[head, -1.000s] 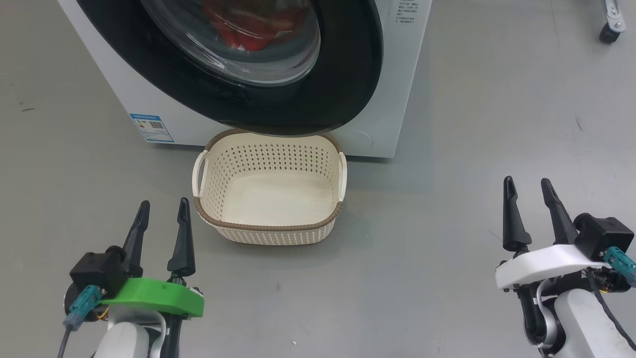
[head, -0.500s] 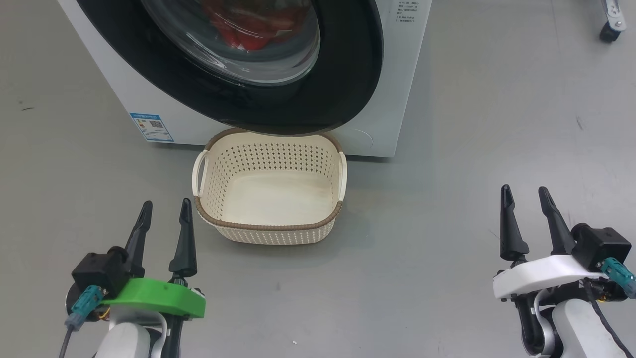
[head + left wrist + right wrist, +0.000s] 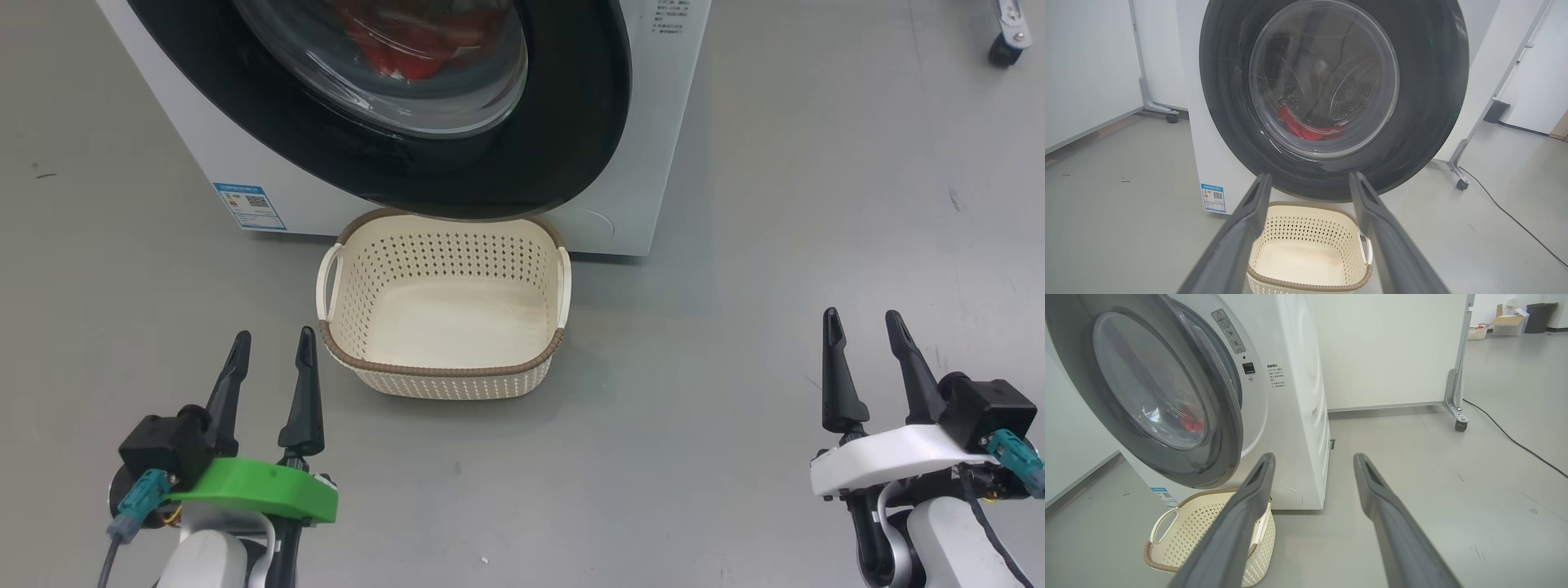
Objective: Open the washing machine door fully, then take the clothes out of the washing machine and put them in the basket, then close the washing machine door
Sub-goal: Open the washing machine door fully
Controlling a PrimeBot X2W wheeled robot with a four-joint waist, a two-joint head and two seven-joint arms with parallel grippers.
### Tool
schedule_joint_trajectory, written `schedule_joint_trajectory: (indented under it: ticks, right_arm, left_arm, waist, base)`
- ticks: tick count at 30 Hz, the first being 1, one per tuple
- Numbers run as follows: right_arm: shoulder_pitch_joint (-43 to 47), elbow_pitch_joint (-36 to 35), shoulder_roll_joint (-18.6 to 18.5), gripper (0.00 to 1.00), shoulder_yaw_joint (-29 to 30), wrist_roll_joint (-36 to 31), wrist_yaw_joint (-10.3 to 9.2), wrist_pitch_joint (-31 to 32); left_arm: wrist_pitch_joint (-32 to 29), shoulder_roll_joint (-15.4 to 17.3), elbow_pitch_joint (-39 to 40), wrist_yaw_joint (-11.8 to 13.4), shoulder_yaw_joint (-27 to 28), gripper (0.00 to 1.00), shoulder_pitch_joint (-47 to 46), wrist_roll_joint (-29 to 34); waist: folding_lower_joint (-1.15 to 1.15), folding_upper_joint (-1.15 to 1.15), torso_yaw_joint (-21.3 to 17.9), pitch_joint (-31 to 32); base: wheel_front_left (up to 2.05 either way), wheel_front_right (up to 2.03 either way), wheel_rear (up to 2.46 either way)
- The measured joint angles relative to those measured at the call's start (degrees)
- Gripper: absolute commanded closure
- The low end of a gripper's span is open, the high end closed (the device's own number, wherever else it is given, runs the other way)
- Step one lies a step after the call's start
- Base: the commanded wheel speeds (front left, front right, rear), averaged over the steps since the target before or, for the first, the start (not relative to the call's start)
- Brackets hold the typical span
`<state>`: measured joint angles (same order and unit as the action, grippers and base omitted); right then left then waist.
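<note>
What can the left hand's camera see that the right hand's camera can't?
Left wrist view: the door face-on, with the dotted drum wall behind its glass. Right wrist view: the door from the side, standing ajar from the washing machine, plus a warning sticker and a far-off bin. Both: the red clothes behind the glass, the empty basket, the blue label and a floor cable.

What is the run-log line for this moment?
door: ajar, not fully open | clothes: inside, seen through door glass | basket: empty, below door | left pincer: open, empty | right pincer: open, empty
</note>
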<state>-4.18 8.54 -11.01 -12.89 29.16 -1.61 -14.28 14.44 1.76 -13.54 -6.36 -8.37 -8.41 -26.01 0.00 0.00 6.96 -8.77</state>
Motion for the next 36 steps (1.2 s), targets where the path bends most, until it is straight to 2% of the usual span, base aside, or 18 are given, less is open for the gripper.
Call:
schedule_joint_trajectory:
  ticks: [29, 36]
  right_arm:
    - [-0.27, -1.78, 0.15, 0.00, 1.37, -0.05, 0.57, 0.00]
    - [-3.96, -2.68, 0.43, 0.00, 3.10, 2.98, 1.57, 0.67]
  left_arm:
    - [0.00, 0.00, 0.04, -0.01, -1.26, 0.00, -0.01, 0.00]
    - [0.00, -0.01, 0.15, -0.07, -2.94, 0.00, -0.17, 0.00]
  waist:
    - [0.00, 0.00, 0.74, -1.56]
    - [0.00, 0.00, 1.72, -3.35]
  base:
    - [0.00, 0.00, 0.00]
    - [0.00, 0.00, 0.00]
